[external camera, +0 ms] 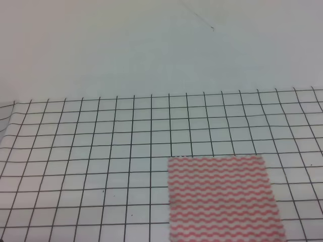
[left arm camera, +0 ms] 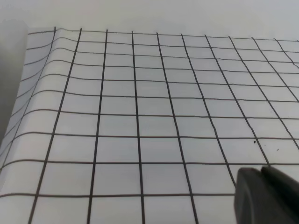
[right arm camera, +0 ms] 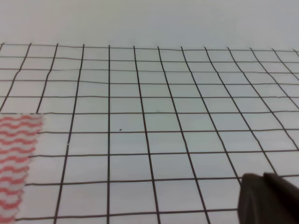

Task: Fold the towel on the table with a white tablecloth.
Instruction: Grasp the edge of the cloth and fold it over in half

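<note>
Nearest the lens: dark blurred parts of the left tool [left arm camera: 266, 196] and the right tool [right arm camera: 268, 198], each filling the lower right corner of its own wrist view. Tool opening not discernible in either case (only a dark edge visible, with no fingertips and nothing seen held). Neither tool visible in the exterior high view.

Beyond, in all views: tabletop [external camera: 75, 166] covered by the tablecloth [external camera: 212, 126], white with thin black lines forming squares. Far edge of the cloth met a plain pale background; left edge curved downward in the left wrist view, with the grid lines bent along the drop.

Towel [external camera: 222, 199], red-pink and white in wavy stripes, lay flat and unfolded on the tablecloth, right of centre at the lower edge of the exterior high view, its near end cut off by the frame. Top edge roughly parallel to a grid line. Same towel seen as a striped strip at the left edge of the right wrist view, well apart from the right tool.
</note>
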Robot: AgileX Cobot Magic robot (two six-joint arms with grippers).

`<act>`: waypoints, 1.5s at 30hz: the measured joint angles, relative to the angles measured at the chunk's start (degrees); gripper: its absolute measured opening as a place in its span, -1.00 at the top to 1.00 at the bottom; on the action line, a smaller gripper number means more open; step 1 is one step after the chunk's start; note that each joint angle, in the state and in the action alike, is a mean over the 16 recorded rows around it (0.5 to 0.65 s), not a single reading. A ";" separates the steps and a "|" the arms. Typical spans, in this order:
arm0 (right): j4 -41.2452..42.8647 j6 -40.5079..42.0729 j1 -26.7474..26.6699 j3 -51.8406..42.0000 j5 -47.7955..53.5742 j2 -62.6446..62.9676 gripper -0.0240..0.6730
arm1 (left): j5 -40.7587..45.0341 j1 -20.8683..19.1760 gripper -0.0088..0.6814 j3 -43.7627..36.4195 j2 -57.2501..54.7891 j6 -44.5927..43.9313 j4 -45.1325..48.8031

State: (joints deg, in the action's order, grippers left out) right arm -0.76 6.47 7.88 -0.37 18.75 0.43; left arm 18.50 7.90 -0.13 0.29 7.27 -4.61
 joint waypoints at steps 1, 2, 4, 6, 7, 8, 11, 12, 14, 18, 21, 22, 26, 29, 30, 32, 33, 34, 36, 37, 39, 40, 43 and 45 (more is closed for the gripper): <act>0.00 0.00 0.00 0.03 0.01 -0.02 0.93 | 0.00 0.00 0.98 0.00 0.00 0.00 0.00; 0.00 0.00 0.00 0.05 0.02 -0.03 0.93 | 0.00 0.00 0.98 0.00 -0.01 0.01 0.00; -0.01 0.00 0.00 0.08 0.04 -0.05 0.94 | 0.00 0.00 0.98 0.00 -0.01 0.01 0.00; -0.01 0.00 0.00 0.10 0.05 -0.06 0.93 | 0.00 0.00 0.98 0.00 -0.01 0.01 0.00; -0.01 0.00 0.00 0.11 0.05 -0.06 0.93 | 0.00 0.00 0.98 0.00 -0.02 0.01 0.00; -0.01 0.00 0.00 0.11 0.06 -0.07 0.93 | 0.00 0.00 0.98 0.00 -0.02 0.01 0.00; -0.01 0.00 0.00 0.11 0.06 -0.14 0.94 | 0.00 0.00 0.98 0.00 -0.03 0.03 0.00; -0.01 0.00 0.00 0.11 0.06 -0.14 0.94 | 0.00 0.00 0.98 0.00 -0.03 0.02 0.00; -0.01 0.00 0.00 0.11 0.06 -0.14 0.94 | -0.01 0.00 0.98 0.00 -0.03 -0.05 0.01; -0.01 0.00 0.00 0.11 0.06 -0.14 0.94 | -0.05 0.00 0.98 0.00 -0.03 -0.29 0.02; -0.01 0.00 0.00 0.11 0.06 -0.14 0.94 | -0.09 0.00 0.98 0.00 -0.03 -0.47 0.02; -0.01 0.00 0.00 0.11 0.06 -0.14 0.94 | -0.10 0.00 0.98 0.00 -0.03 -0.53 0.03; 0.11 0.05 0.00 0.23 0.12 -0.14 0.94 | -0.15 0.00 0.98 0.00 -0.03 -0.78 0.04; 0.50 0.30 0.00 0.23 0.05 -0.14 0.94 | -0.20 0.00 0.98 0.00 -0.03 -0.81 -0.13; 0.63 0.39 0.00 0.23 0.01 -0.14 0.94 | -0.22 0.00 0.98 0.00 -0.03 -0.75 -0.32; 0.91 0.57 0.00 0.23 -0.09 -0.14 0.94 | -0.26 0.00 0.98 0.00 -0.03 -0.60 -1.03; 1.05 0.66 0.00 0.23 -0.14 -0.14 0.94 | -0.27 0.00 0.98 0.00 -0.03 -0.52 -1.56; 1.19 0.75 0.00 0.23 -0.19 -0.14 0.94 | -0.29 0.00 0.98 0.00 -0.03 -0.44 -2.21; 1.44 0.93 0.00 0.11 -0.35 -0.07 0.94 | -0.32 0.00 0.98 0.00 -0.03 -0.27 -3.83; 1.54 1.02 0.00 0.11 -0.40 -0.07 0.94 | -0.34 0.00 0.98 0.00 -0.03 -0.18 -4.77; 1.56 1.20 0.00 0.11 -0.52 -0.07 0.94 | -0.46 0.00 0.98 0.00 -0.03 -0.01 -7.02; 1.44 1.29 0.00 0.11 -0.64 -0.07 0.94 | -0.57 0.00 0.98 0.00 -0.03 0.08 -8.38; -0.16 1.38 0.00 0.11 -1.70 -0.07 0.94 | -1.04 0.00 0.98 0.00 -0.03 0.56 -13.79; -3.16 1.08 0.00 0.00 -2.88 -0.07 0.94 | -1.39 0.00 0.98 0.00 -0.03 0.98 -18.58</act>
State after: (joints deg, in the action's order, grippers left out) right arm -3.92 7.55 7.88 -0.37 15.87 0.36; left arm 17.11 7.90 -0.13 0.26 8.25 -23.18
